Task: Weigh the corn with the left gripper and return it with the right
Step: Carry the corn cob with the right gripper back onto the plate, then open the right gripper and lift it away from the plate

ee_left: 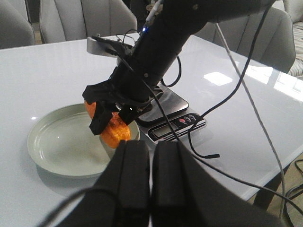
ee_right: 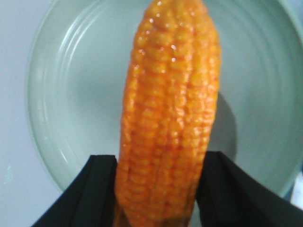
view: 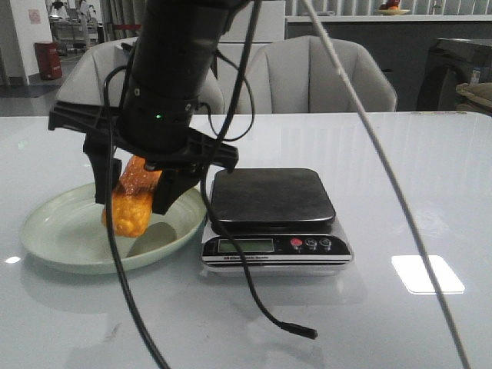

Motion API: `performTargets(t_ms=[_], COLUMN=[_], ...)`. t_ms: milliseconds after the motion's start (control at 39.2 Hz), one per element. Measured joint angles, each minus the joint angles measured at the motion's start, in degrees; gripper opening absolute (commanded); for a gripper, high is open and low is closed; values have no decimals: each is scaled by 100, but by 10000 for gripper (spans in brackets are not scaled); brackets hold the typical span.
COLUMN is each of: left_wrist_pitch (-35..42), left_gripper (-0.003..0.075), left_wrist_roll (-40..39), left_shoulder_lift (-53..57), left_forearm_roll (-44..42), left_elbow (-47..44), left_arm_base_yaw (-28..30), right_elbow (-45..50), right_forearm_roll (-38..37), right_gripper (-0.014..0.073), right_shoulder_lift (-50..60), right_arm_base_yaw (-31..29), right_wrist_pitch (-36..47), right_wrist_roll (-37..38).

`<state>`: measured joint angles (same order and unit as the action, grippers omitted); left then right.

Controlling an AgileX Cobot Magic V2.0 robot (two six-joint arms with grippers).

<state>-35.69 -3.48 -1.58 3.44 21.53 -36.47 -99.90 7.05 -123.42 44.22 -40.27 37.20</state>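
White glossy table (view: 400,154) fills the front view, grey chairs (view: 323,73) behind it. At about nine o'clock sits the green plate (view: 54,238); the scale (view: 273,207) stands just beside it at centre, its platform bare. The right gripper (view: 131,196) hangs over the plate with both fingers clamped on the corn (view: 132,204), held tilted, its lower end just above or touching the dish. The left gripper (ee_left: 150,165) waits apart, fingers pressed together, empty. This looks like the return step: the next move calls for lowering the cob gently, then spreading the fingers.
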Motion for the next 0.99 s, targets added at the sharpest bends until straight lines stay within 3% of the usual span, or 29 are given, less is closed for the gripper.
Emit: performTargets(t_ms=[178, 255, 663, 994], left_wrist_pitch=[0, 0, 0, 0], left_gripper=[114, 114, 114, 114], left_wrist_roll=[0, 0, 0, 0], left_shoulder_lift=[0, 0, 0, 0], left_forearm_roll=[0, 0, 0, 0], left_elbow=[0, 0, 0, 0], left_arm_base_yaw=[0, 0, 0, 0], right_elbow=[0, 0, -22, -33], right_forearm_roll=[86, 99, 107, 107], right_gripper=[524, 564, 561, 561], right_shoulder_lift=[-123, -123, -45, 745], right_arm_base_yaw=[8, 8, -67, -504], right_wrist_pitch=[231, 274, -11, -1285], right_wrist_roll=[0, 0, -27, -1073])
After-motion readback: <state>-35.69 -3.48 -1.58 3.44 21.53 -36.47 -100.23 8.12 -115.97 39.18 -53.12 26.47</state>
